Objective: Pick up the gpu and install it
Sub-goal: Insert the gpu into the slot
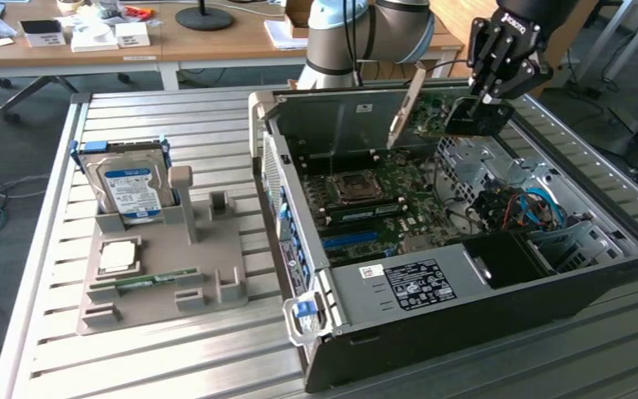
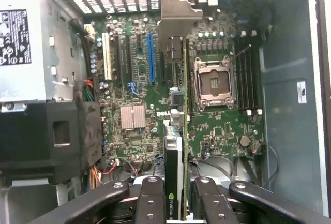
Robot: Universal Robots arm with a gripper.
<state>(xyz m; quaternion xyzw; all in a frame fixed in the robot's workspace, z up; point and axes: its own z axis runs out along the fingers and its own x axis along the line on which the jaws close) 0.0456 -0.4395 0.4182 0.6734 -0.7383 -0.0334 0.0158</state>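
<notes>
Gpu (image 1: 431, 114) is gripped in the gripper (image 1: 481, 116), whose fingers are clamped on the card's black cooler end. The card hangs in the air over the open computer case (image 1: 585, 274), clear of the motherboard (image 1: 391, 204). It sits on edge, with its silver bracket (image 1: 405, 106) slanting on the exterior view's left of the gripper.

Wrist view: the gripper (image 2: 183, 206) looks along the card's length. The gpu (image 2: 174, 151) shows edge-on, its bracket (image 2: 178, 14) at the far end. Under it lies the motherboard (image 2: 217, 131). The card's line falls between the blue expansion slot (image 2: 150, 58) and the empty CPU socket (image 2: 213, 81).

Arm pose: the black wrist section angles down over the case's far end, and a grey arm joint (image 1: 352, 33) sits behind the case.

Further out, the power supply (image 1: 408, 287) fills the case's near end. On the exterior view's left, a grey fixture (image 1: 164, 274) sits on the slatted metal table (image 1: 186, 366). It carries an upright hard drive (image 1: 130, 187), a flat RAM stick (image 1: 147, 283) and a CPU (image 1: 117, 256).
</notes>
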